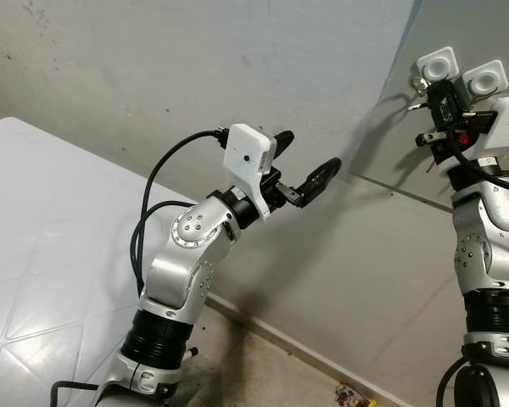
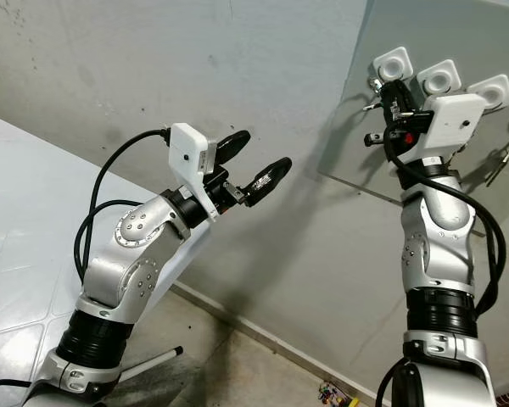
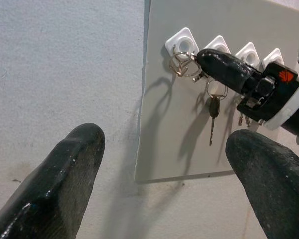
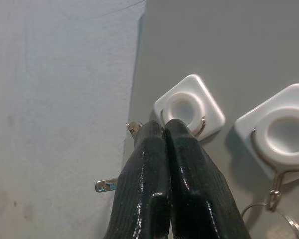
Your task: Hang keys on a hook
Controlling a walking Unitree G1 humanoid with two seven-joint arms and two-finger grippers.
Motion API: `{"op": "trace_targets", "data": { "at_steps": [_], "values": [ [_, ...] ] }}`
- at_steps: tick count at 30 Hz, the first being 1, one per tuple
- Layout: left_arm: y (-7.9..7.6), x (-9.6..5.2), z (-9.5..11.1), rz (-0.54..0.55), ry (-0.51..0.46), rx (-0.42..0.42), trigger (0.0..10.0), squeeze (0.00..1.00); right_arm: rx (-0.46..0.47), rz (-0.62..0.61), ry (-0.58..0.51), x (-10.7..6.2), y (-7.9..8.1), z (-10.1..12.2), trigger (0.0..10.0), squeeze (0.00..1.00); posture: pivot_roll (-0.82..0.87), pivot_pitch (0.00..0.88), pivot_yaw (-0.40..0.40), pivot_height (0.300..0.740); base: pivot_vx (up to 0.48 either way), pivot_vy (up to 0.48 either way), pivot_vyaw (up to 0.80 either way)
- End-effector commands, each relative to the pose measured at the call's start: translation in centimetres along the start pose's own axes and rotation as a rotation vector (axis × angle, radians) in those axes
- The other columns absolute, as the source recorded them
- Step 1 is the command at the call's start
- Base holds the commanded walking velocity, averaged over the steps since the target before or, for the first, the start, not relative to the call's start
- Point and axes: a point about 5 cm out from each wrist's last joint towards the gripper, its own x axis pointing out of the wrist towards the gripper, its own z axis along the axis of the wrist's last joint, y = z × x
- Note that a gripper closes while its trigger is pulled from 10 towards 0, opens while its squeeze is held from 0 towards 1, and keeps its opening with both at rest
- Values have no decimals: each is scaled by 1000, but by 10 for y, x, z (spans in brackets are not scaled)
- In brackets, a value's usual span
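Your right gripper (image 4: pixel 164 130) is pressed up against the first white hook (image 4: pixel 189 106) at the edge of the grey board (image 2: pixel 424 161), its fingers squeezed together around the keys (image 3: pixel 185 63); from its own wrist you see only a sliver of ring and one key tip poking out beside the fingers, the rest hidden behind them. Your left gripper (image 2: pixel 253 163) hovers well apart from the board with its fingers spread wide and nothing between them, and another key (image 3: pixel 214 117) hangs from the next hook, partly blocked by the right fingers.
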Motion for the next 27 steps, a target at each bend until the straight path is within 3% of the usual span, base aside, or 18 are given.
{"op": "trace_targets", "data": {
  "at_steps": [1,13,18,19,20,21,27],
  "values": [
    [-1,4,6,-11,-14,-2,10000,0,-20,0,29,-3,-3,-2,10000,0,-35,0,-43,740,0,0,0],
    [-1,3,6,-4,-16,-5,10000,0,-103,36,84,-9,-2,-8,10000,0,-34,0,-45,740,0,0,0],
    [-1,3,6,-4,-17,-8,10000,0,-92,37,97,-12,-1,-11,10000,0,-34,0,-45,740,0,0,0],
    [-1,3,6,-4,-18,-8,10000,0,-84,36,102,-12,-1,-11,10000,910,-34,0,-45,740,0,0,0],
    [-1,3,6,-4,-18,-8,10000,0,-83,36,103,-12,-1,-12,10000,910,-34,0,-45,740,0,0,0],
    [-1,4,6,-4,-18,-8,10000,0,-82,35,103,-12,-1,-12,10000,1000,-34,0,-45,740,0,0,0],
    [-1,4,6,0,-17,-12,10000,0,-75,29,102,-13,-2,-12,10000,1000,-38,0,-45,740,0,0,0]
  ]
}}
